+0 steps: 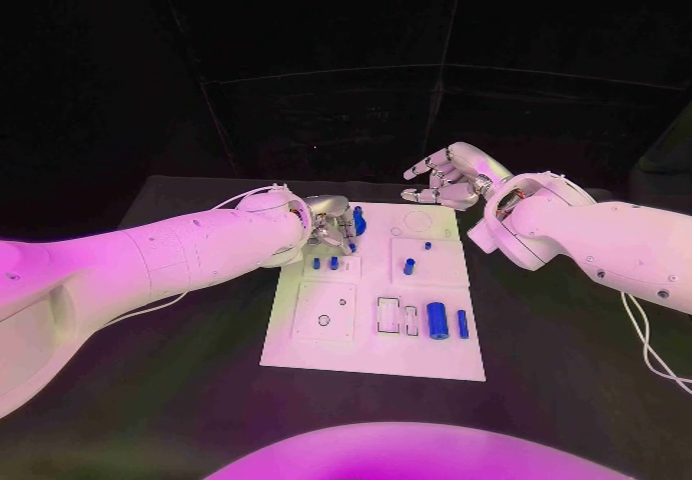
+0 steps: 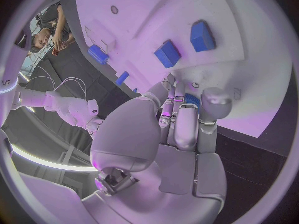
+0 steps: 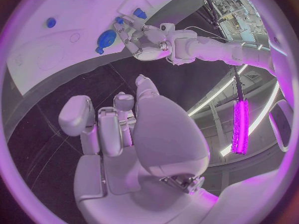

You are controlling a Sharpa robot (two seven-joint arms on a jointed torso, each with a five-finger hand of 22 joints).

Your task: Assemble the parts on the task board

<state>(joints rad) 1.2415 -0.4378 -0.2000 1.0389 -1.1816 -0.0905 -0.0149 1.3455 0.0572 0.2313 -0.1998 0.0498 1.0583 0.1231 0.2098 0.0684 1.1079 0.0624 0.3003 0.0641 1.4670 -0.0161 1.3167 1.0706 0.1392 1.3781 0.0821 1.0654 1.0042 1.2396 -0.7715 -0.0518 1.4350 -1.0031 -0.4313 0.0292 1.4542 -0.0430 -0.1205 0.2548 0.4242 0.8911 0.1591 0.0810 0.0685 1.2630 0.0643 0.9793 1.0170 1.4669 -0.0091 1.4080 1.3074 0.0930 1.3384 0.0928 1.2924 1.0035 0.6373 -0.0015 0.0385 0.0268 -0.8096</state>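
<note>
Two white arms are seen reaching over a black table, on which the white task board lies in the middle. No readable brand or label is found on the board; only outlined recesses are printed or cut into it. Several small blue parts are scattered on the board: two short pegs near the left hand, two pegs in the centre, and a larger cylinder beside a slim bar toward the near right. The left hand is lowered onto the board's far left corner, its fingers curled close together beside an upright blue part; whether that part is gripped cannot be told. The right hand is held above the table beyond the board's far edge, fingers loosely spread and bent, with nothing in them.
</note>
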